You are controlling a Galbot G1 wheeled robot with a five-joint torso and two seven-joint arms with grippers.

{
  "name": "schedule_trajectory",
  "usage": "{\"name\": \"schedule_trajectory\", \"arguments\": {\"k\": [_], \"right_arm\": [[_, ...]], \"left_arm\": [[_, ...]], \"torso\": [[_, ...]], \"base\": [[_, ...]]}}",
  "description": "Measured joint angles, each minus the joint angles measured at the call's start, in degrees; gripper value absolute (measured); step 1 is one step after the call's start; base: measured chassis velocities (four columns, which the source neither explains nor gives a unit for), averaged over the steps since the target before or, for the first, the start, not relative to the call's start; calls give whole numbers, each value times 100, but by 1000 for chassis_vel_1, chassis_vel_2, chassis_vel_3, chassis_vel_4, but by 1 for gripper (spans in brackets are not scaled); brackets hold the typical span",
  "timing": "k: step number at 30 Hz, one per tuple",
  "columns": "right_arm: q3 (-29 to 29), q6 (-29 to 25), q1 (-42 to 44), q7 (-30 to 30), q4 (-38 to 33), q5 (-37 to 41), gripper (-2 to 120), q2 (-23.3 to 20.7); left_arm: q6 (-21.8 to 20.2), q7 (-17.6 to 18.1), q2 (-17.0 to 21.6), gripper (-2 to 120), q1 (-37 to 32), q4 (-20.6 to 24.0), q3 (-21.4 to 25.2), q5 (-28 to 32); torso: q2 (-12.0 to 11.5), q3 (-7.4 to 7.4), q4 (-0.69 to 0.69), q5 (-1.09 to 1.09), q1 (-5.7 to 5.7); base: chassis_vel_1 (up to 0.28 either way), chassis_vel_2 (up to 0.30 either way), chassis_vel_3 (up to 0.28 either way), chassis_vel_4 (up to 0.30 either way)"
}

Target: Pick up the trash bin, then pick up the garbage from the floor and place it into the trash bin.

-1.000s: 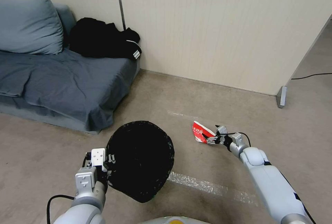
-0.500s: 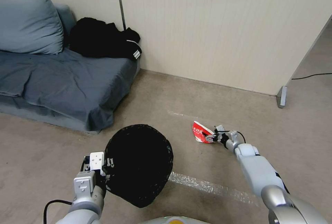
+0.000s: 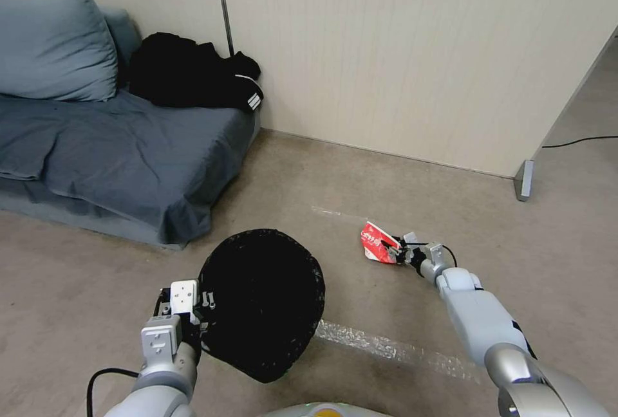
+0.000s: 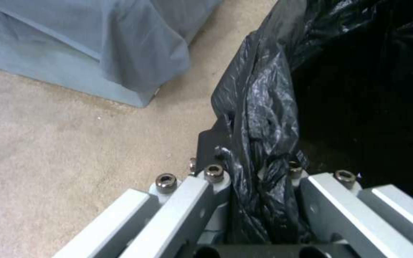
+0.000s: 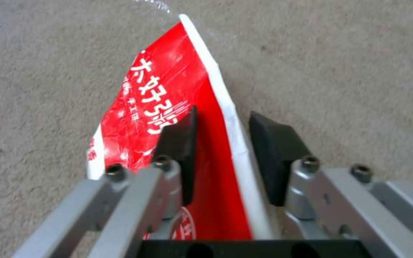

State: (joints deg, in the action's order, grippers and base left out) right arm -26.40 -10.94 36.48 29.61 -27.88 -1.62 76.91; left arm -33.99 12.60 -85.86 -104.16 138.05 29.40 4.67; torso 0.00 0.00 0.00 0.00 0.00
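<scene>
Red-and-white paper bag, squashed flat, lies on the beige carpet well out from the wall, between the sofa corner and the doorway side; right gripper is down at it w/ the bag's white rim edge running between the two black pads. Jaws are a bit apart – pads sit either side of the wall w/ a visible gap, so not clamped yet. To do this step well, imo: close squarely on that rim fold, not the thin flat face, since crushed paper will likely slip or buckle if pinched near its tip; lift straight up before swinging across.

Left gripper is shut on the bin's edge – wrist view shows the glossy black bag bunched between its fingers. Trash bin hangs off the floor, near the tape strip, mouth tilted toward the paper bag, inside all black liner; white pail body not visible from here. Keep it steady + mouth up-ish so the drop lands inside.

Paper bag: red w/ white lettering, white inner lip, creased; prob light + springy
</scene>
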Motion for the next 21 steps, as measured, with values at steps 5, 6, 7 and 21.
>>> {"name": "schedule_trajectory", "arguments": {"k": [5,6,7,21], "right_arm": [[-44,38,32,-10,143,-6,7,54],[-53,34,49,-14,164,-14,3,66],[-61,27,77,-19,172,-24,0,80],[-65,-11,346,-201,-319,133,0,95]], "left_arm": [[0,0,-4,3,-18,1,-15,-1],[0,0,-4,3,-24,5,-16,-1],[1,0,2,3,-37,15,-17,-1],[9,1,65,3,-81,112,1,35]], "torso": [[0,0,-1,0,0],[0,0,-1,-1,0],[0,0,-1,-2,0],[0,0,1,3,0]], "base": [[0,0,0,0],[0,0,0,0],[0,0,0,0],[0,0,0,0]]}}
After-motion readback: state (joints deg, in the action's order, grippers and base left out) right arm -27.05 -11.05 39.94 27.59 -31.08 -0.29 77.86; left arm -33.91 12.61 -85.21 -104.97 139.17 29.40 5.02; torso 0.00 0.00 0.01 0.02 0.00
